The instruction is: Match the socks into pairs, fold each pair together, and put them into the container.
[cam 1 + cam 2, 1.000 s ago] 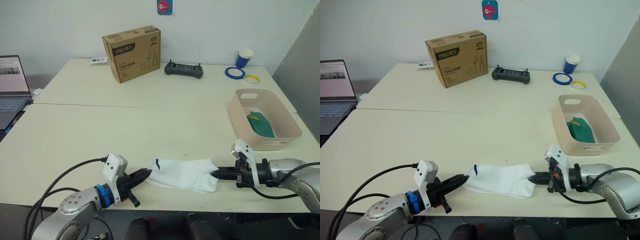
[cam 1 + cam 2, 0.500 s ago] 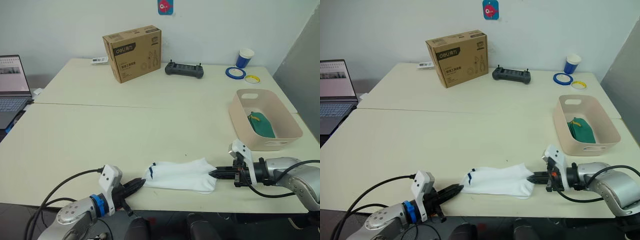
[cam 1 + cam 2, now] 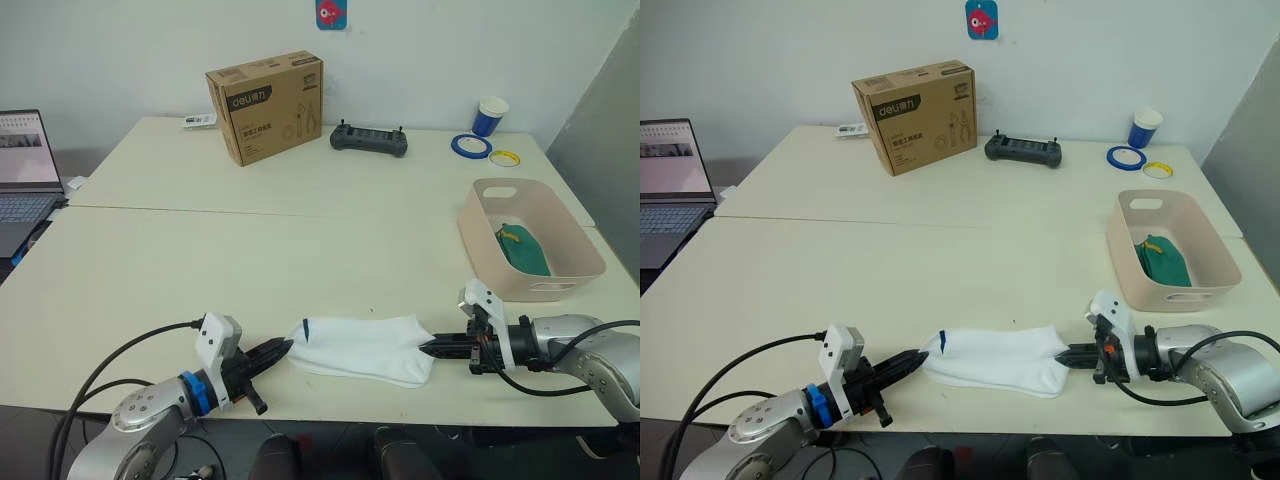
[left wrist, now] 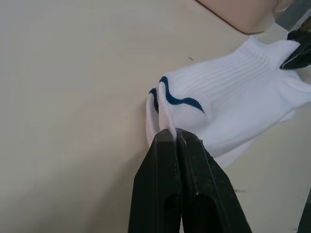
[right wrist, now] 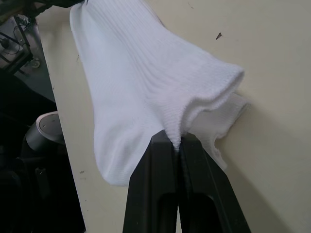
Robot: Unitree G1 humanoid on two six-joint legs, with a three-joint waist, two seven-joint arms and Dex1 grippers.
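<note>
Stacked white socks (image 3: 362, 347) with small dark blue marks lie stretched out near the table's front edge. My left gripper (image 3: 284, 347) is shut on their left end, the end with the blue marks (image 4: 181, 99). At the opposite end my right gripper (image 3: 427, 348) is shut on the ribbed cuff (image 5: 204, 104). The pale pink-beige container (image 3: 529, 238) stands at the right side of the table, with a dark green sock (image 3: 522, 250) with a yellow mark lying in it.
A brown cardboard box (image 3: 264, 105), a black controller (image 3: 368, 139), a blue cup (image 3: 488, 115) and two tape rolls (image 3: 470, 145) stand at the back of the table. A laptop (image 3: 25, 165) sits at the far left.
My left gripper has moved back and forth along the front edge with the sock's end, dipping toward the edge and returning, so the socks lie stretched again. The right gripper has barely moved.
</note>
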